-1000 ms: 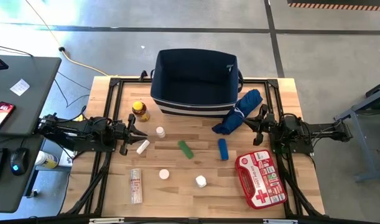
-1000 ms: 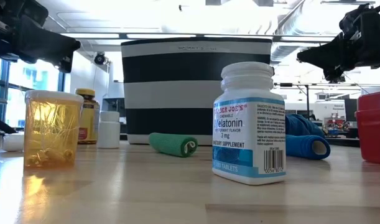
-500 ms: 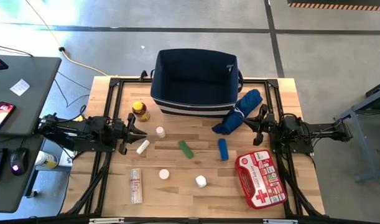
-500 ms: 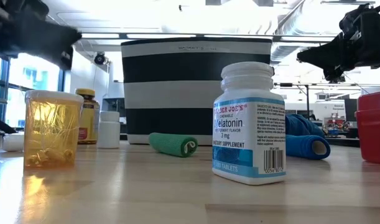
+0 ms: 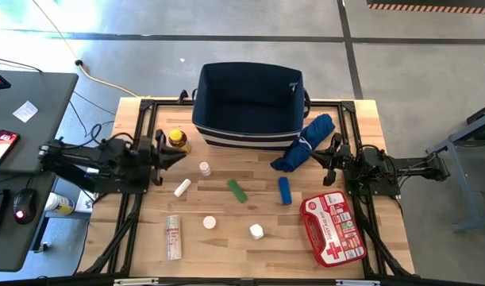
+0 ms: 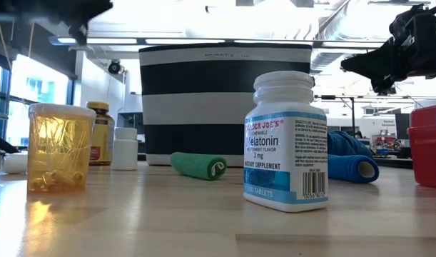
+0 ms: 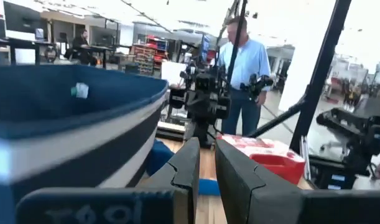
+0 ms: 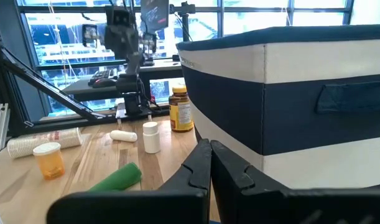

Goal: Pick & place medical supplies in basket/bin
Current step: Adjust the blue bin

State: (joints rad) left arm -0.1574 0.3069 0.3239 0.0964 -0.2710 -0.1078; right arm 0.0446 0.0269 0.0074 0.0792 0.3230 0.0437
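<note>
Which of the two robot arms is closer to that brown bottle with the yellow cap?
The left. The left gripper is up in the air near the amber bottle, empty. The right gripper is far across the table, on the other side of the navy bin, next to the blue fabric bundle.

The navy fabric bin (image 5: 250,105) with a white stripe near its base stands open and upright at the far middle of the worktop. Just off its left corner stands an amber bottle with a yellow cap (image 5: 177,141). In front of the bin lie a small white bottle (image 5: 204,168), a white tube (image 5: 182,187), a green roll (image 5: 237,191) and a blue roll (image 5: 284,191). Nearer the front edge are a pale roll in clear wrapping, an amber pill bottle with a white cap, one more white bottle (image 5: 209,223) (image 5: 256,231), and, towards the bin's right, the red-and-white first aid pouch (image 5: 332,229) lying flat.
</note>
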